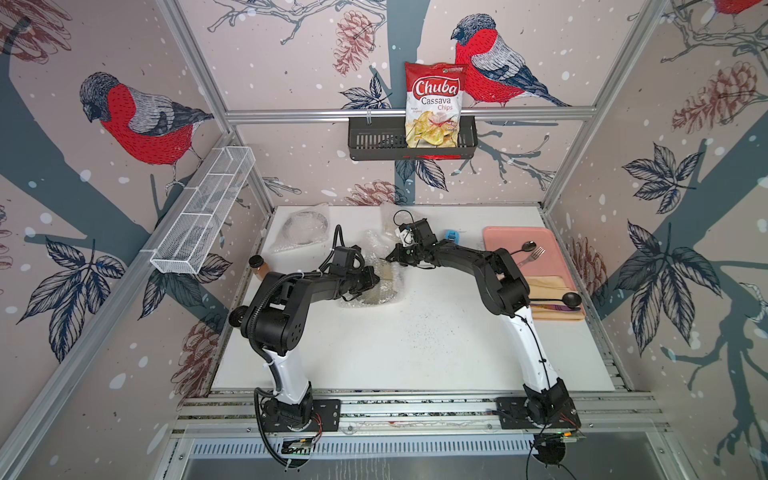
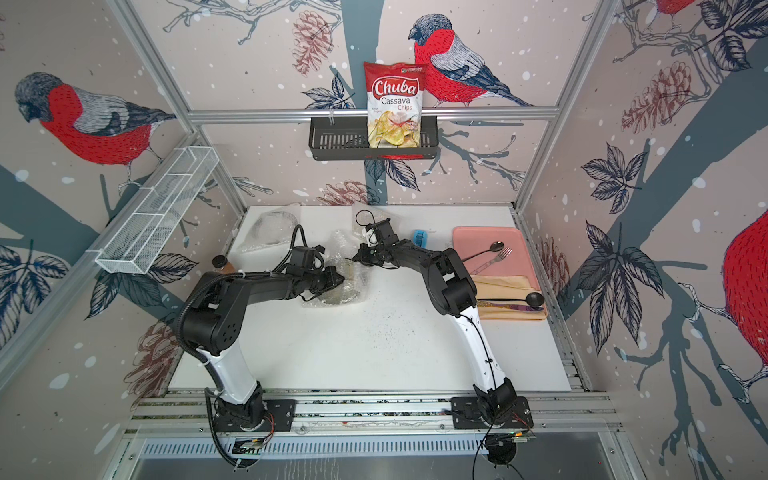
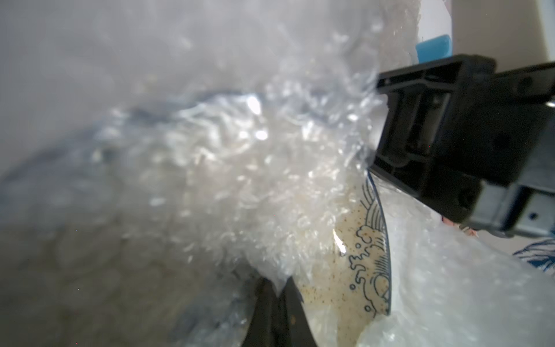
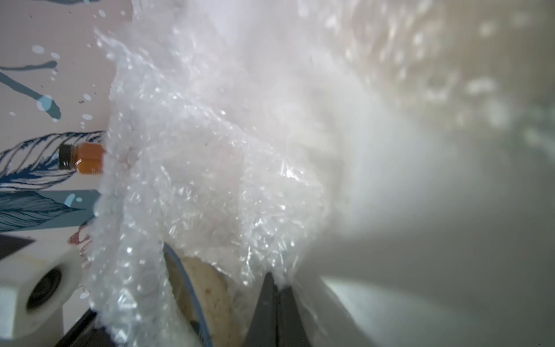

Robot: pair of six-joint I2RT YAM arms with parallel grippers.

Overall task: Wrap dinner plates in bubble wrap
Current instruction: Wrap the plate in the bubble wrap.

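A speckled cream dinner plate (image 3: 369, 255) with a dark fish drawing and a dark rim lies mid-table on a sheet of bubble wrap (image 1: 375, 246), partly covered by it. My left gripper (image 3: 277, 288) is shut on a fold of that wrap over the plate's left side (image 1: 380, 294). My right gripper (image 4: 277, 281) is shut on another part of the same sheet, just behind the plate (image 4: 207, 294), and holds it raised. In both top views the two grippers (image 1: 377, 277) (image 1: 390, 257) stand close together. A second plate (image 1: 305, 228), under bubble wrap, lies at the back left.
A pink tray (image 1: 503, 237) with a spoon and a fork (image 1: 534, 255) lies at the right, with a wooden board in front of it. A blue object (image 1: 453, 235) and more crumpled wrap (image 1: 390, 214) sit near the back. An amber bottle (image 1: 258, 266) stands at the left edge.
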